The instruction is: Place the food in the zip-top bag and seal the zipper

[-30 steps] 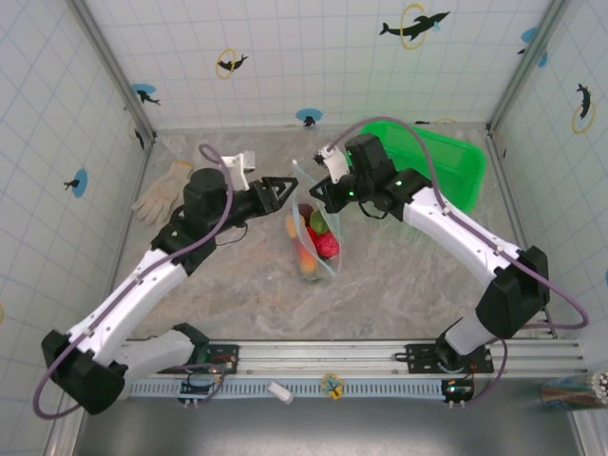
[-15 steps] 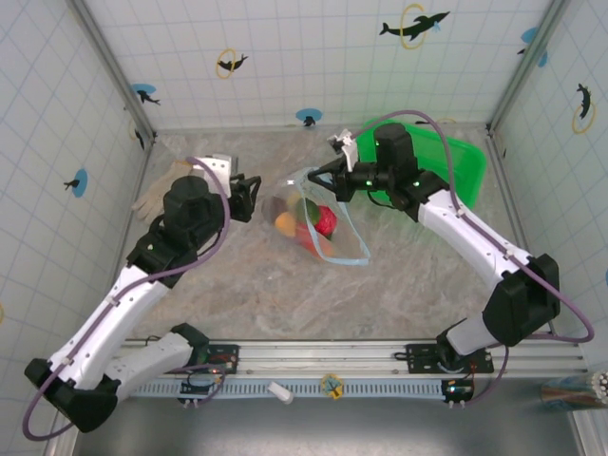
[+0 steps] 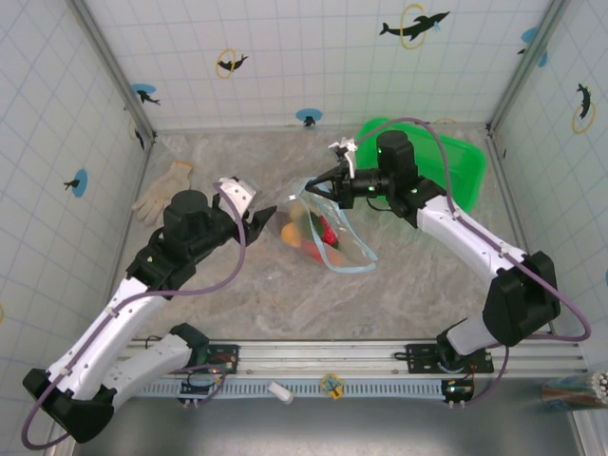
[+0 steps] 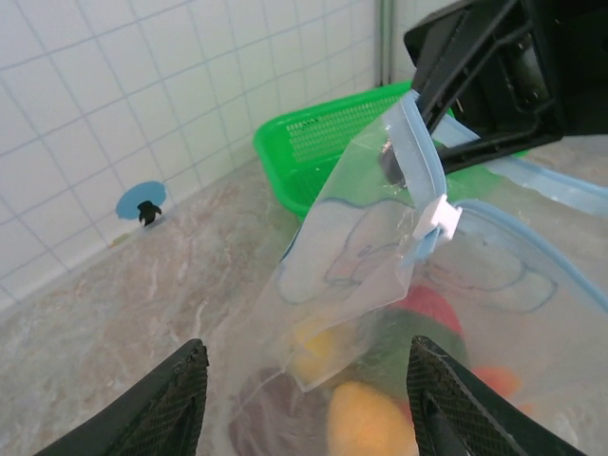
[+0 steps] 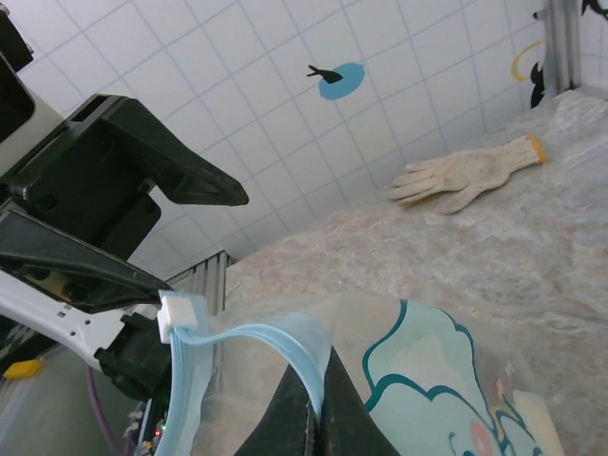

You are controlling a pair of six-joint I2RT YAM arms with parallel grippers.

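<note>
Basket (image 3: 458, 163) sits behind right tool (image 3: 308, 187) pinching bag (image 3: 332, 242); glove (image 3: 161, 191) lies far left.

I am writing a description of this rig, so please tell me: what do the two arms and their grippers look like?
The left arm and the right arm have white links with black joints and bases. A greyish-purple cable loops along each. The left gripper and the right gripper are black; the left fingers carry cross-hatched pads.
</note>
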